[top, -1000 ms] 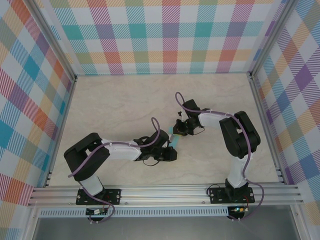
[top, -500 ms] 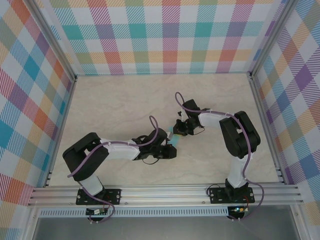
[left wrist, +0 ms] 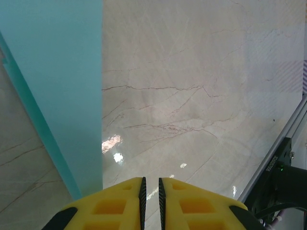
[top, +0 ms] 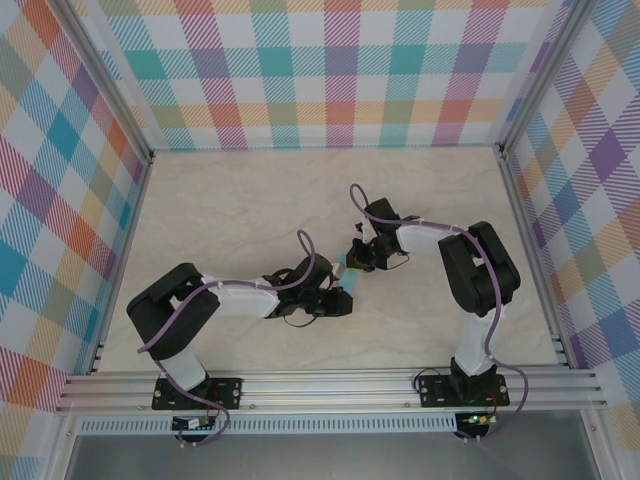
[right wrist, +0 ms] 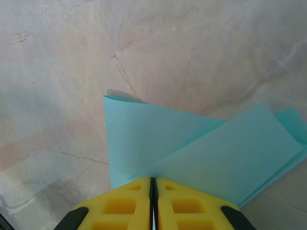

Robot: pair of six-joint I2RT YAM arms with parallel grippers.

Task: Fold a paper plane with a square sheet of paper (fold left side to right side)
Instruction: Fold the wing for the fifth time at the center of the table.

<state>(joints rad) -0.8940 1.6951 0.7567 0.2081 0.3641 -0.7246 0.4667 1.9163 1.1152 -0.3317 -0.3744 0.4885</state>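
Top external view, from the near edge outward: one aluminium rail [top: 330,385] carries two arm bases, one on each side; two arms reach inward and their wrists meet near the middle of the marble-patterned table [top: 250,200]; the left gripper [top: 345,300] sits nearer, the right gripper [top: 353,258] just beyond it; between them shows one small strip of turquoise, the sheet of paper [top: 346,285], close to both; beyond lies bare tabletop, and three pastel checked walls [top: 340,80] close it in at the left, the back and the right.

Left wrist view: the left gripper [left wrist: 150,179] shows two yellow fingers [left wrist: 112,206] almost together, a thin slit between their dark pads; the sheet of paper [left wrist: 57,86] runs past on the left of them, its straight edge passing behind the left finger; whether it is touched I cannot tell.

Right wrist view: the right gripper [right wrist: 152,181] has its two fingers pressed together on the near edge of the sheet of paper [right wrist: 201,153], which is folded into overlapping layers above the table.
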